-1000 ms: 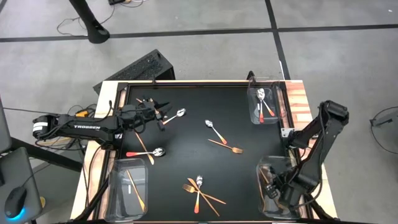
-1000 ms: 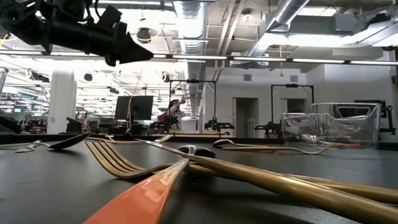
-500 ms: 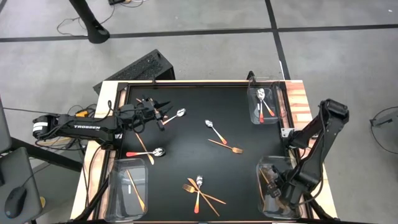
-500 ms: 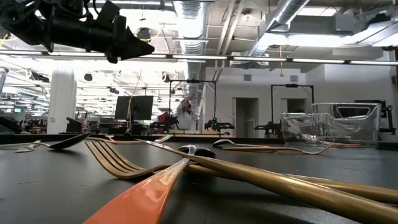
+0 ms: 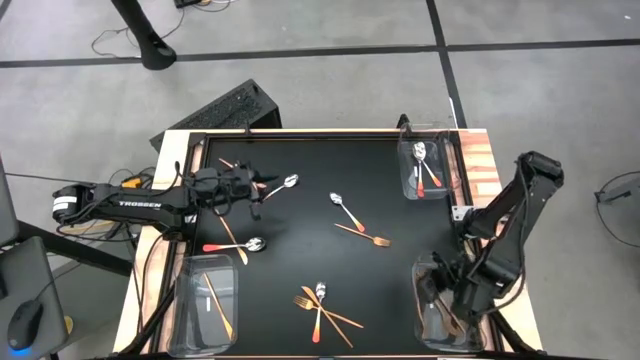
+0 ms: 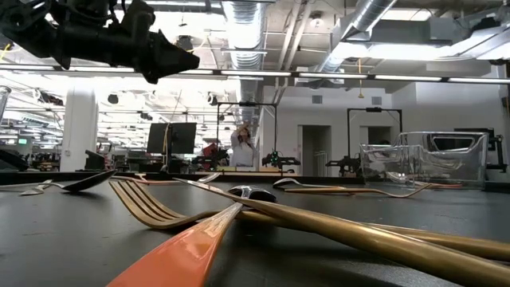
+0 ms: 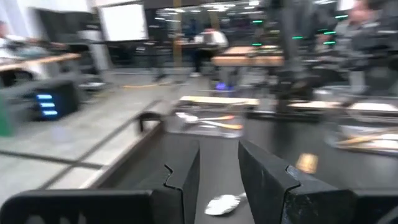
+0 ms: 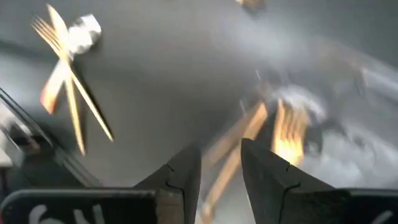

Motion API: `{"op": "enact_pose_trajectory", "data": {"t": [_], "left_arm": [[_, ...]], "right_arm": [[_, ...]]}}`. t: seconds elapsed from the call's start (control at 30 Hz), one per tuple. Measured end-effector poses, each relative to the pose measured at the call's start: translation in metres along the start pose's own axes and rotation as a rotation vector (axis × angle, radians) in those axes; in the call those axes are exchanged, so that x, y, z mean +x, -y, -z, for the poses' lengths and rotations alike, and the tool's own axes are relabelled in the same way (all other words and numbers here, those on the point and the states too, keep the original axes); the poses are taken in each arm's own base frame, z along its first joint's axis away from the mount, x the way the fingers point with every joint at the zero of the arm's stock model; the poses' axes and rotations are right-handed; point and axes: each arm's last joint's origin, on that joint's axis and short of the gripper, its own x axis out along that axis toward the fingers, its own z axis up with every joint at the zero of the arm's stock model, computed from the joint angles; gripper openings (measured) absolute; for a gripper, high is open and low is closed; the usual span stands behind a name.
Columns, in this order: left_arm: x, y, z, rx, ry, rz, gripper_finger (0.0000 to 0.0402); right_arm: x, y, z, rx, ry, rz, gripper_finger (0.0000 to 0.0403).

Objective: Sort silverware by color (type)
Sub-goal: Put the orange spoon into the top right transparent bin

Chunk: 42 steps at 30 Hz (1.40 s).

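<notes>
From above, right gripper [image 5: 446,297] hangs over the near-right bin [image 5: 428,270], fingers apart, gripping nothing; it should rise straight out. Left gripper [image 5: 258,186] sits beside a red-handled spoon [image 5: 281,185] at the table's far left.

Right wrist: parted fingers [image 8: 183,174] frame gold handles, a gold fork's tines lying to the right of them.
</notes>
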Motion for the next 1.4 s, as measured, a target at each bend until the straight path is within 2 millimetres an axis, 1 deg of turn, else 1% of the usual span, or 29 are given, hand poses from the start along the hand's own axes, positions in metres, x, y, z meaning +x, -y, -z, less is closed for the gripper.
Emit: {"op": "enact_pose_trajectory", "data": {"t": [0.1, 0.23, 0.4, 0.53, 0.67, 0.8, 0.97, 1.1, 1.17, 1.33, 1.4], "left_arm": [[0.000, 0.003, 0.001, -0.033, -0.005, 0.087, 0.0100], [0.000, 0.004, 0.001, -0.081, -0.013, 0.114, 0.0100], [0.000, 0.007, 0.002, -0.096, -0.026, 0.128, 0.0100], [-0.002, 0.009, 0.003, -0.102, -0.045, 0.136, 0.0100], [-0.006, 0.010, 0.006, -0.102, -0.093, 0.086, 0.0100], [-0.013, 0.010, 0.010, -0.092, -0.173, 0.042, 0.0100], [-0.023, 0.010, 0.018, -0.071, -0.291, -0.046, 0.0100], [-0.029, 0.010, 0.024, -0.059, -0.356, -0.121, 0.0100], [-0.029, 0.010, 0.025, -0.052, -0.362, -0.148, 0.0100], [-0.029, 0.009, 0.028, -0.018, -0.375, -0.183, 0.0100], [-0.029, 0.008, 0.028, 0.006, -0.376, -0.195, 0.0100]], "right_arm": [[0.008, -0.007, -0.013, -0.022, 0.107, -0.012, 0.0130], [0.028, -0.025, -0.035, -0.085, 0.243, -0.027, 0.0131], [0.063, -0.054, -0.071, -0.169, 0.342, -0.037, 0.0136], [0.096, -0.065, -0.106, -0.223, 0.398, 0.015, 0.0142], [0.126, -0.062, -0.148, -0.226, 0.406, 0.101, 0.0146], [0.155, -0.052, -0.190, -0.269, 0.375, 0.149, 0.0146], [0.187, -0.036, -0.227, -0.328, 0.312, 0.144, 0.0146], [0.207, -0.022, -0.241, -0.340, 0.261, 0.181, 0.0146], [0.216, -0.016, -0.243, -0.352, 0.218, 0.189, 0.0146], [0.235, -0.014, -0.243, -0.375, 0.163, 0.144, 0.0146], [0.237, -0.014, -0.242, -0.388, 0.155, 0.145, 0.0146]]}}
